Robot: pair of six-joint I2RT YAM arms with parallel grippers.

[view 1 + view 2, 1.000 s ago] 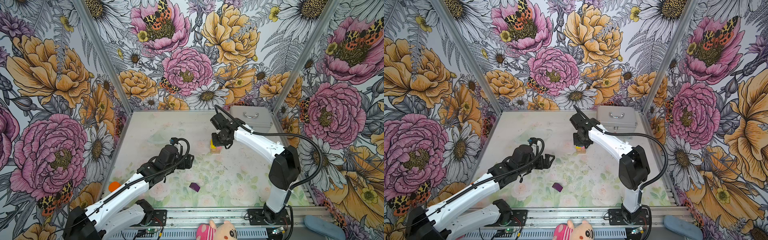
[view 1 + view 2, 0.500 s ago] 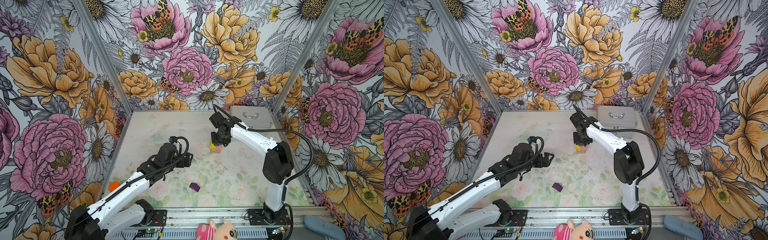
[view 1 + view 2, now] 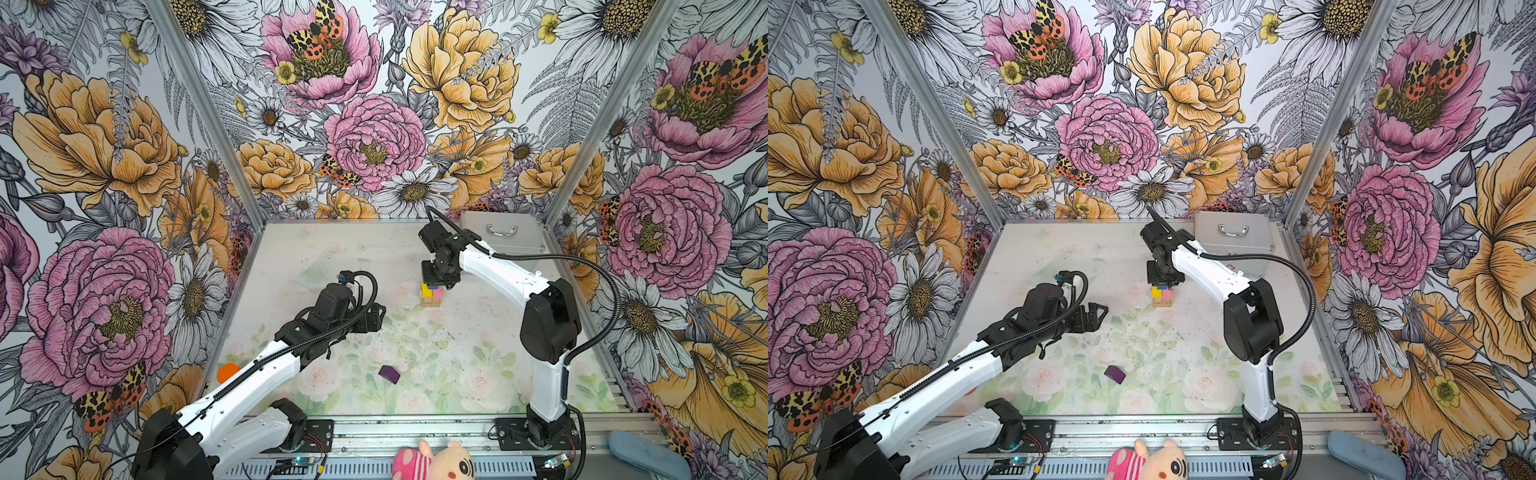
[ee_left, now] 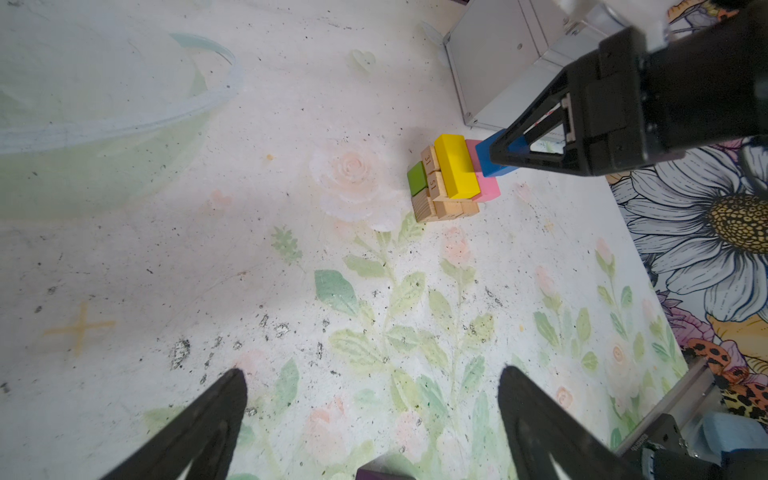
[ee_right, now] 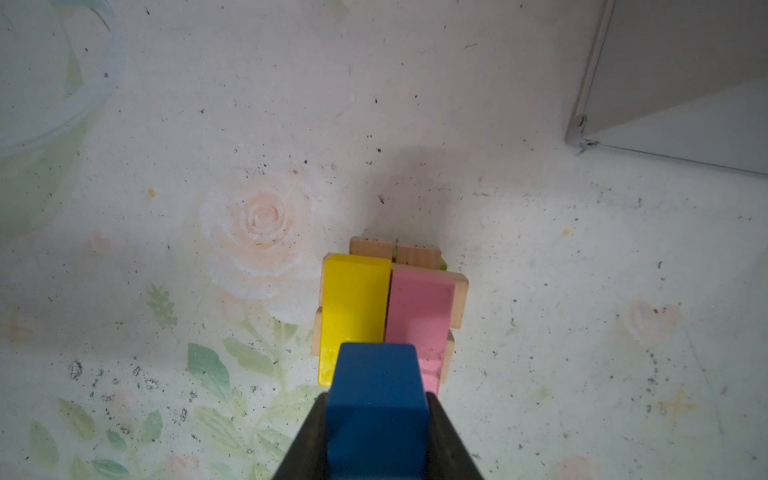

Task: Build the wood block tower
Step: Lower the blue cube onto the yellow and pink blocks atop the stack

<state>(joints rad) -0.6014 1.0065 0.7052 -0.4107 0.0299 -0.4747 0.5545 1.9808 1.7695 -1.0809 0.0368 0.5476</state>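
Note:
The tower (image 3: 432,293) (image 3: 1162,296) stands mid-table: plain tan bars and a green block (image 4: 417,178) below, a yellow bar (image 5: 355,307) and a pink bar (image 5: 419,316) side by side on top. My right gripper (image 5: 376,399) (image 3: 436,278) is shut on a blue block (image 5: 376,374) (image 4: 494,160), held over the near end of the yellow and pink bars; whether it touches them I cannot tell. My left gripper (image 4: 372,372) (image 3: 376,318) hangs open and empty left of the tower. A purple block (image 3: 389,374) (image 3: 1115,374) lies loose towards the front.
A silver metal case (image 3: 500,237) stands at the back right, close behind the right arm. A pale round shape is printed on the table at the back left. An orange cap (image 3: 227,372) shows beside the left arm. A plush toy (image 3: 432,461) lies beyond the front rail.
The right arm has drawn its elbow in and shifted slightly left, bringing the blue block over the tower's top. The left arm has hardly moved.

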